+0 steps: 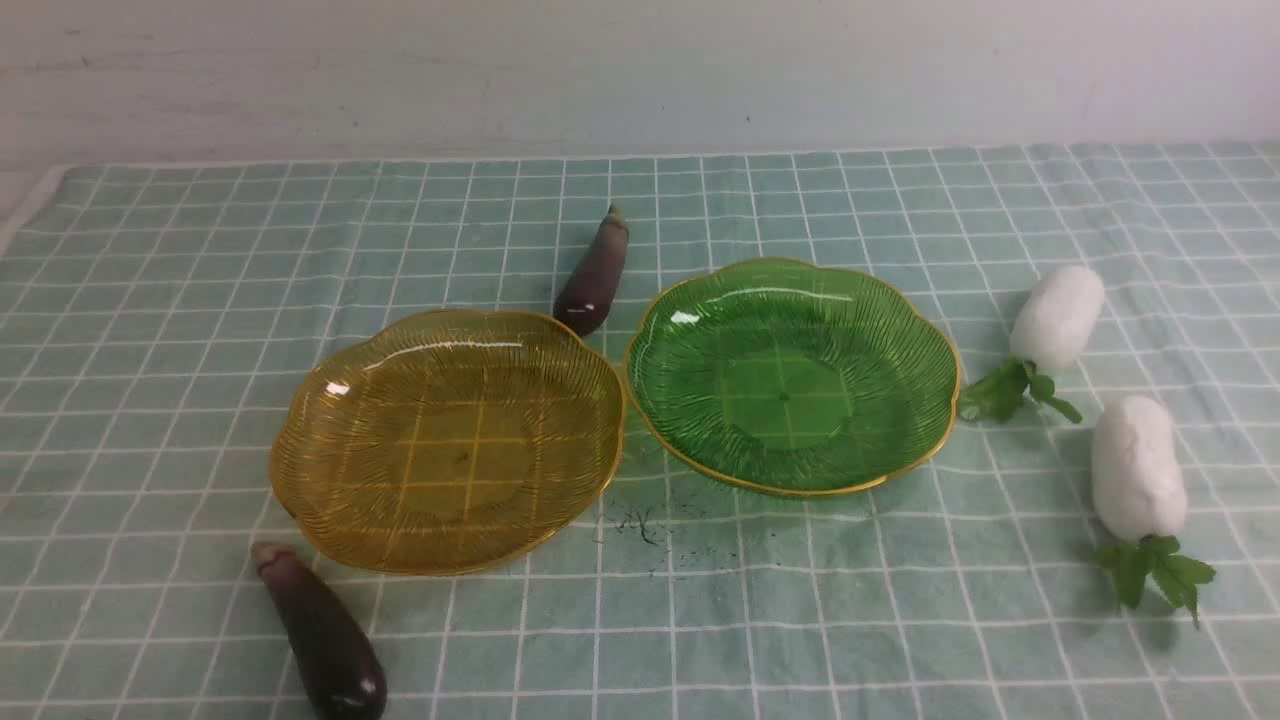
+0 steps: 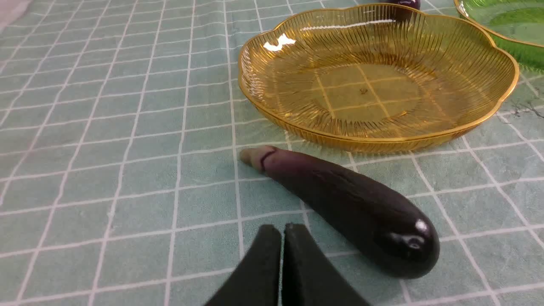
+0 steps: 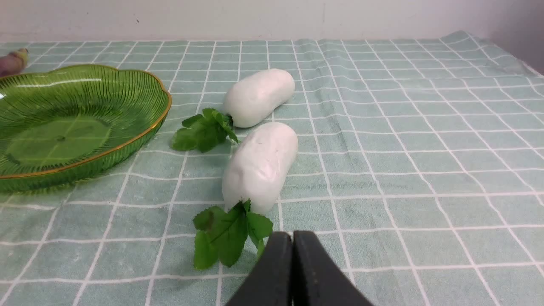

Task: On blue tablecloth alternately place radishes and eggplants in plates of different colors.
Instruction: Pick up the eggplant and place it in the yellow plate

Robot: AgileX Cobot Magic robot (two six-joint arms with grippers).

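Observation:
On the blue tablecloth (image 1: 160,300) an amber plate (image 1: 300,440) and a green plate (image 1: 935,350) stand side by side, both bare. One eggplant (image 1: 325,632) lies in front of the amber plate, another (image 1: 595,272) behind the gap between the plates. Two white radishes (image 1: 1057,316) (image 1: 1136,466) lie to the right of the green plate. In the left wrist view my left gripper (image 2: 282,229) is shut, empty, just short of the near eggplant (image 2: 348,206). In the right wrist view my right gripper (image 3: 292,236) is shut, empty, beside the leaves of the near radish (image 3: 261,165). Neither arm shows in the front view.
A pale wall (image 1: 640,70) rises behind the cloth's far edge. Dark specks (image 1: 640,525) mark the cloth in front of the two plates. The cloth's left edge (image 1: 30,205) shows at the far left.

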